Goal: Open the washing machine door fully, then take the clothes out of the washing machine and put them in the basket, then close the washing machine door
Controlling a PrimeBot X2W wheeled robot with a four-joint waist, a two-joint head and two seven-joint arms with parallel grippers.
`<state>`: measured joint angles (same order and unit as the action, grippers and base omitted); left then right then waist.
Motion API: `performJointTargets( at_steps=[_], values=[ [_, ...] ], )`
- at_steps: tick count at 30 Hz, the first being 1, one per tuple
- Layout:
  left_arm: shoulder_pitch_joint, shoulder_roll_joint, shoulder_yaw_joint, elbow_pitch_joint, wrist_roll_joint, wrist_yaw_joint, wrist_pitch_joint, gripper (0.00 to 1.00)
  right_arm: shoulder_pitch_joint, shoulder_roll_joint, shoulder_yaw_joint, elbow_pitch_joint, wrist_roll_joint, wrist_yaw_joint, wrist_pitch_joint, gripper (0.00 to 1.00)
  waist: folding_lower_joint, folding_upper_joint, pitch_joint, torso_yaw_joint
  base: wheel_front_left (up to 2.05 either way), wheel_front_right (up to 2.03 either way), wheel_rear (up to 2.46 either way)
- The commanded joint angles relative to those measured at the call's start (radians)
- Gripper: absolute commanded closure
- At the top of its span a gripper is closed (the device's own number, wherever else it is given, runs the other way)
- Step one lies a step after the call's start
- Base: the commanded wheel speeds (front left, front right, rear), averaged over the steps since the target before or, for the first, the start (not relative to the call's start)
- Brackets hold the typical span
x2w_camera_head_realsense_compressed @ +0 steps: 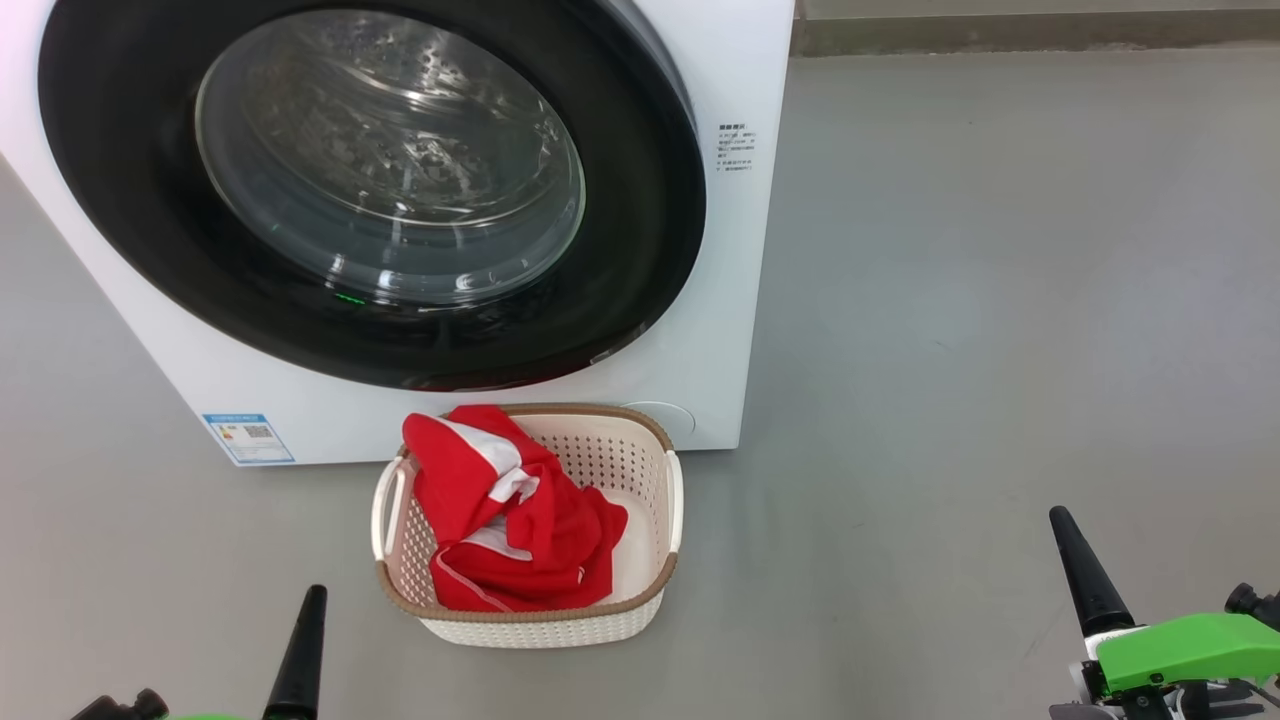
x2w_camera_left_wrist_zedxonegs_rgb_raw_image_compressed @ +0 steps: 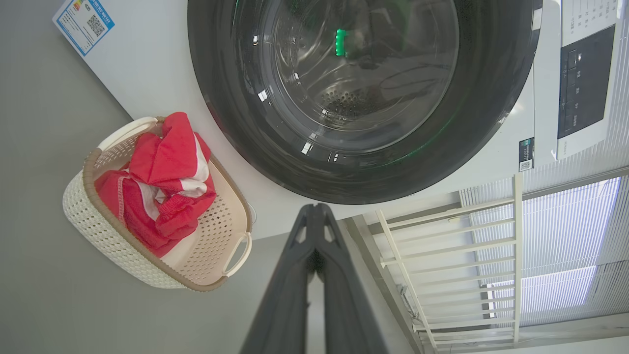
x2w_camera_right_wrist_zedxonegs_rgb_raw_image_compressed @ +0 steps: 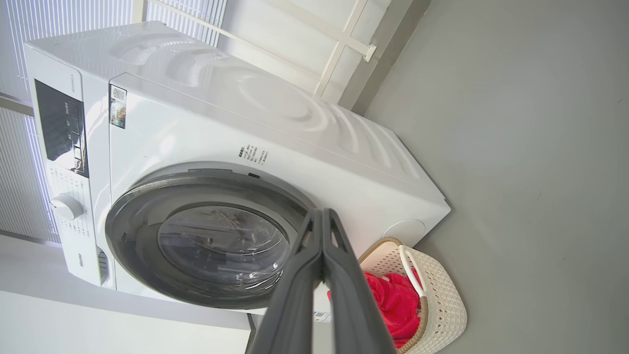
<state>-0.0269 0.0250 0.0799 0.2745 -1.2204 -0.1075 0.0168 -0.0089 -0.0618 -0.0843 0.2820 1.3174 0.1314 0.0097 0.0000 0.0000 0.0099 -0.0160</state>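
From my head, my left hand (x2w_camera_head_realsense_compressed: pixel 300 650) shows as a dark finger at the lower left and my right hand (x2w_camera_head_realsense_compressed: pixel 1085 575) at the lower right, both above bare grey floor (x2w_camera_head_realsense_compressed: pixel 1000 300). Between them, nearer the left hand and apart from both, stands the small cream-white perforated plastic basket (x2w_camera_head_realsense_compressed: pixel 672 500) with a brown rim. The bright red fabric garment (x2w_camera_head_realsense_compressed: pixel 510 520) with white panels lies crumpled inside it, piled toward the basket's left side. Just behind the basket is the big white boxy washing machine (x2w_camera_head_realsense_compressed: pixel 740 250), its large round door (x2w_camera_head_realsense_compressed: pixel 640 250) with a glossy black rim and clear glass bowl shut flat against the front. A small blue label (x2w_camera_head_realsense_compressed: pixel 248 438) sits low on the machine's left.

From my left wrist, the left hand's two fingers (x2w_camera_left_wrist_zedxonegs_rgb_raw_image_compressed: pixel 300 275) are pressed together, holding nothing. The basket (x2w_camera_left_wrist_zedxonegs_rgb_raw_image_compressed: pixel 108 241) and garment (x2w_camera_left_wrist_zedxonegs_rgb_raw_image_compressed: pixel 162 187) lie well off to the left of the fingertips, the door (x2w_camera_left_wrist_zedxonegs_rgb_raw_image_compressed: pixel 236 98) beyond them.

From my right wrist, the right hand's fingers (x2w_camera_right_wrist_zedxonegs_rgb_raw_image_compressed: pixel 295 285) are also pressed together and empty. The basket (x2w_camera_right_wrist_zedxonegs_rgb_raw_image_compressed: pixel 442 305) sits to their right with the garment (x2w_camera_right_wrist_zedxonegs_rgb_raw_image_compressed: pixel 393 305) in it, and the door (x2w_camera_right_wrist_zedxonegs_rgb_raw_image_compressed: pixel 132 231) is to their left.
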Motion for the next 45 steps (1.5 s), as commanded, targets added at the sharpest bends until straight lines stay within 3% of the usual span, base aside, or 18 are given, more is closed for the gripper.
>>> performJointTargets(
  at_steps=[1, 32, 45],
  values=[
    [-0.043, 0.02, 0.026, -0.027, -0.031, -0.012, 0.008, 1.0, -0.047, -0.009, 0.009, -0.031, 0.026, -0.001, 0.007, 1.0, 0.0, 0.0, 0.0, 0.001, 0.0, 0.0, 0.0],
    [-0.081, 0.025, 0.034, -0.029, -0.388, -0.023, 0.096, 1.0, -0.098, 0.007, -0.024, -0.038, 0.296, -0.001, 0.099, 1.0, 0.0, 0.0, -0.007, 0.016, 0.0, 0.0, 0.0],
    [-0.081, 0.025, 0.034, -0.029, -0.388, -0.023, 0.096, 1.0, -0.099, 0.008, -0.025, -0.037, 0.295, -0.001, 0.1, 1.0, 0.0, 0.0, -0.007, 0.016, 0.0, 0.0, 0.0]
  ],
)
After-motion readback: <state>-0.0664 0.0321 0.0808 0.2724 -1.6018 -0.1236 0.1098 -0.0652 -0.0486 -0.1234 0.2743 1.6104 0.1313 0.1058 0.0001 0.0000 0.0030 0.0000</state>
